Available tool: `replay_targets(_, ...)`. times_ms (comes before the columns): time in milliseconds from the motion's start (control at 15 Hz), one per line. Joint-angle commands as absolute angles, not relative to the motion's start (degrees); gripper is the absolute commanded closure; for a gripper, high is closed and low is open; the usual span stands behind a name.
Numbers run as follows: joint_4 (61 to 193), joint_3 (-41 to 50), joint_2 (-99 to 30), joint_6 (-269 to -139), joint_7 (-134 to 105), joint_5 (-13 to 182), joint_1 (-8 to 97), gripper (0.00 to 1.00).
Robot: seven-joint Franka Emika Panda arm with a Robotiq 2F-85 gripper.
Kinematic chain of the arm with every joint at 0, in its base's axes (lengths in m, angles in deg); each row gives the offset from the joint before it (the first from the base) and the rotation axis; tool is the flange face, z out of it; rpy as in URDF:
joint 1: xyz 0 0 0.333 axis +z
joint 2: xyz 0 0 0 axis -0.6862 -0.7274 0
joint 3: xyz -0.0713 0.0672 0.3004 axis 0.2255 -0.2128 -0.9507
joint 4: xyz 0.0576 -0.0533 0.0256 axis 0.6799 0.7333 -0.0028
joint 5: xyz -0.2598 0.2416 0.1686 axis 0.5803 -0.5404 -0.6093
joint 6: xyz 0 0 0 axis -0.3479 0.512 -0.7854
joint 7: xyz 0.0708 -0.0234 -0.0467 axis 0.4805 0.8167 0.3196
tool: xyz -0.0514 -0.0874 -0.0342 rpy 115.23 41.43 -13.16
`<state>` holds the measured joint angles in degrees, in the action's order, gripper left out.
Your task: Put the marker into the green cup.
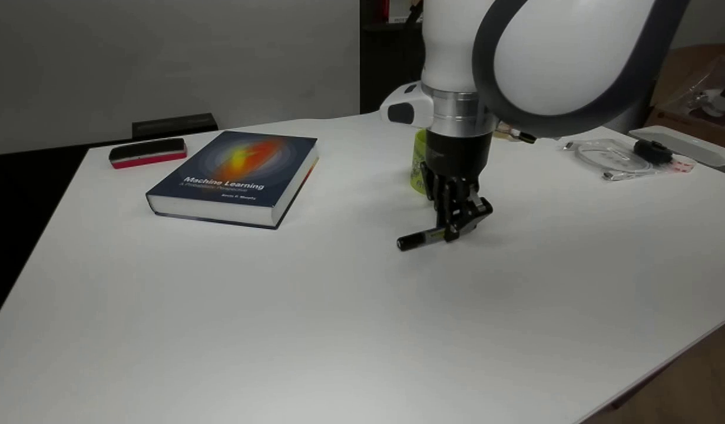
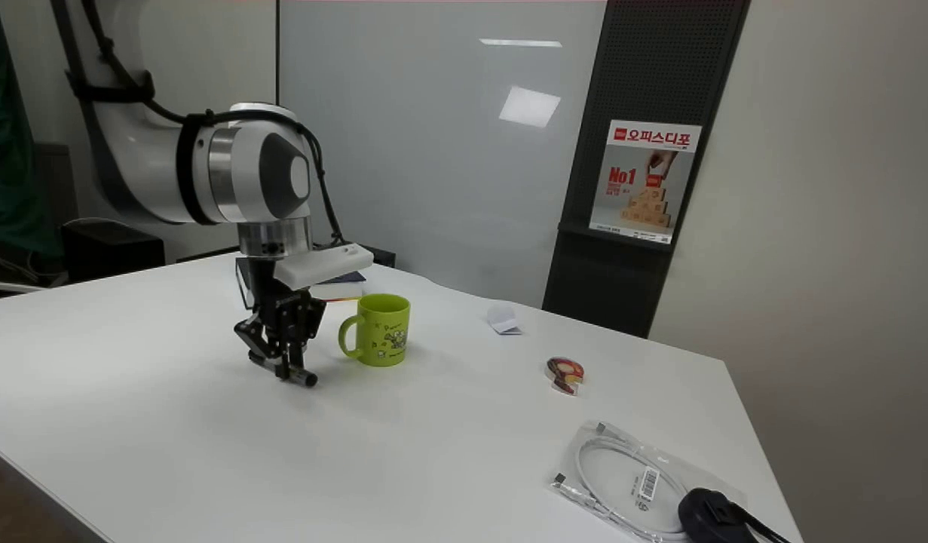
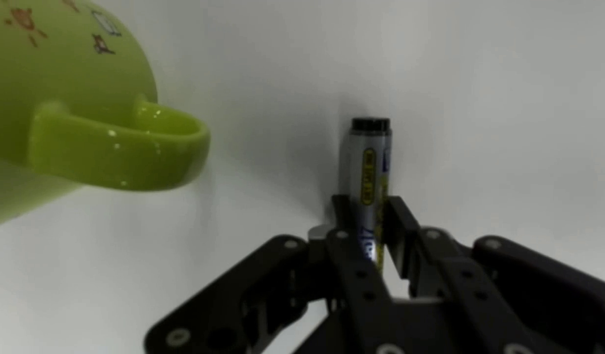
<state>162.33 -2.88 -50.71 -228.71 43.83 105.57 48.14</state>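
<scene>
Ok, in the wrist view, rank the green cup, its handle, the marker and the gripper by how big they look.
Green cup and gripper: both close up and cut off, so unranked
Handle
Marker, partly hidden

The marker [image 3: 371, 189], slim and grey with black ends and a yellow label, is being gripped roughly level, near but apart from the green cup [image 2: 382, 333], which is standing upright, wearing small printed drawings and pointing its handle toward the marker's side.
</scene>
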Motion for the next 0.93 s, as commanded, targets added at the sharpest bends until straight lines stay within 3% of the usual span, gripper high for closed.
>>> replay_targets(0,162.6,-2.4,-46.7,-225.8,40.6,105.7,48.4,0.95)
replay_targets(467,160.0,-1.8,-32.1,-202.7,30.0,104.0,48.7,0.95)
replay_targets(867,149.6,-2.9,-29.2,-176.7,23.2,99.3,48.3,0.95)
